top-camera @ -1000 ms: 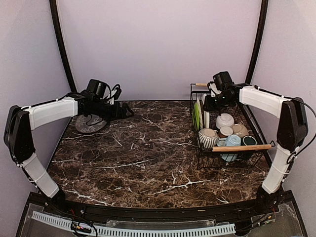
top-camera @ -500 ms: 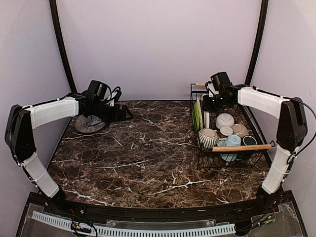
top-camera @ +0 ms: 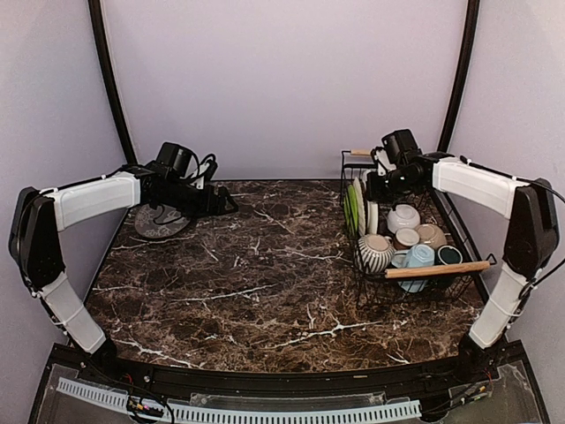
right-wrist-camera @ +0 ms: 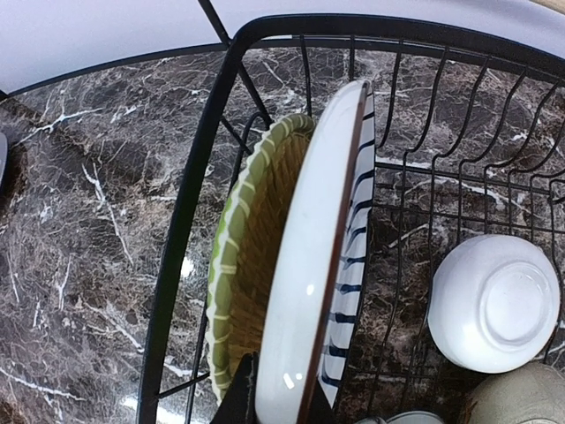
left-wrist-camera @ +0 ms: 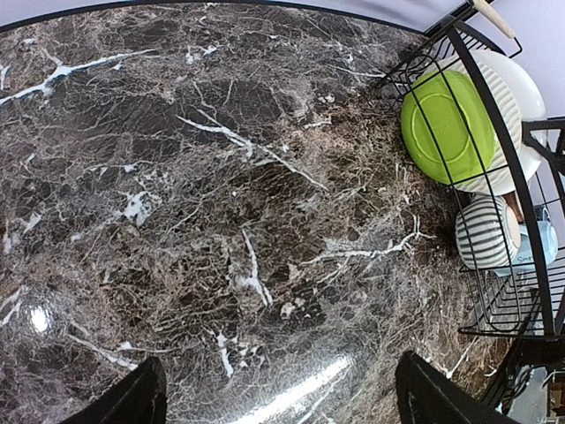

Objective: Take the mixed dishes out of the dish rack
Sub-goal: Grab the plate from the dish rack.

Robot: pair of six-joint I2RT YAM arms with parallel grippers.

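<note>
Shifted slightly toward the near side since half a second earlier was the dish rack [top-camera: 441, 290]; its near wooden handle [top-camera: 437, 268] was seen lower and more slanted than before, and the right gripper [top-camera: 377, 185] was displaced a touch rightward with it; the left arm was seen unchanged. Just behind that near handle, inside the rack, the striped grey bowl [top-camera: 375, 253] was found at the left corner, lying upside down; the light blue mug [top-camera: 417, 256] was set beside it and the dark green mug [top-camera: 448, 254] at the right; behind these a small cup [top-camera: 406, 237] was seen, and farther in the white bowl [top-camera: 403, 216], turned upside down. Along the rack's left wall the lime-green plate [top-camera: 352, 210] and the black-striped white plate [top-camera: 372, 216] were stood on edge, side by side, the green one outermost; in the right wrist view the striped plate's rim was seen pinched between the right gripper's two fingers, which were clenched on it, with the plate yet inside the rack; the far wooden handle [top-camera: 360, 152] was visible beyond. Well to the left of the rack, level with its far end, the left gripper [top-camera: 225, 201] was held above the marble table [top-camera: 265, 283], its fingers [left-wrist-camera: 141, 397] spread wide with nothing between them; a grey dish [top-camera: 163, 221] was seen on the table farther left, under that arm.
</note>
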